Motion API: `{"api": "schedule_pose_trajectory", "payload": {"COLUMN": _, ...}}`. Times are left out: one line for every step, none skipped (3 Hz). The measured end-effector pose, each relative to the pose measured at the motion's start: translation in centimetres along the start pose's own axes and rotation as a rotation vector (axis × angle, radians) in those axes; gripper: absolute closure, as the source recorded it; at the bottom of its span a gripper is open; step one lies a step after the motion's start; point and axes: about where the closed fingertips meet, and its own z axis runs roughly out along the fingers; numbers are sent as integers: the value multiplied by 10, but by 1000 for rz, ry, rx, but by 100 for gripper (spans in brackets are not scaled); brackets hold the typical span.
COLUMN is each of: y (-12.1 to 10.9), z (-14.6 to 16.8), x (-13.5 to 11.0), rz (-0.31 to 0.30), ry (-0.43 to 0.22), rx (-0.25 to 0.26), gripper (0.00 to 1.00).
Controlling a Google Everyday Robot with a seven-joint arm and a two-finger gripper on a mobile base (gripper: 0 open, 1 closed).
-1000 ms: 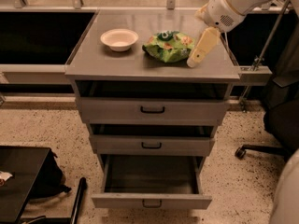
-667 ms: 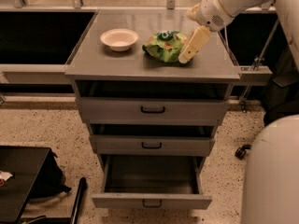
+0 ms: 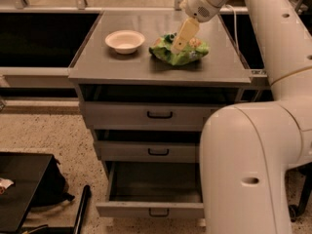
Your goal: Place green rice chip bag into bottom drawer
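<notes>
**Grey worktop, bag not yet lifted: the grasp is the step in hand**

Grey metal worktop (image 3: 122, 68) tops a cabinet of three drawers, and the green rice chip bag (image 3: 189, 55) lies crumpled on it, right of centre, nearer the right edge than the left and about midway between the back and front edges. The hand (image 3: 176, 47) comes down from the back-right corner and its tip hovers above the bag. Whether it is released or clenched on the wrapper cannot be told from this view. A white bowl (image 3: 125, 40) sits apart from the bag, towards the left edge.

Below the front edge, the two shallow drawers (image 3: 146, 115) look slightly pulled out. The bottom drawer (image 3: 151, 209) stands pulled out furthest, its dark interior showing. The robot's own arm (image 3: 248, 169) covers the right side of the cabinet front.

By my reading the task is at pick-up, with carry and drop to come. Next, the hand needs a firm hold on the slack, crinkly wrapper. It must then lift clear of the worktop, pass out over the front edge, and descend past the upper drawers into the open one.
</notes>
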Motion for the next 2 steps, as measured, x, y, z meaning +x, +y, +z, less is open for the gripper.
{"api": "schedule_pose_trajectory", "payload": {"y": -31, "z": 12, "x": -3, "rz": -53, "ry": 242, "rx": 106, "gripper": 0}}
{"api": "schedule_pose_trajectory", "payload": {"y": -42, "z": 27, "x": 6, "rz": -92, "ry": 401, "rx": 136, "gripper": 0}}
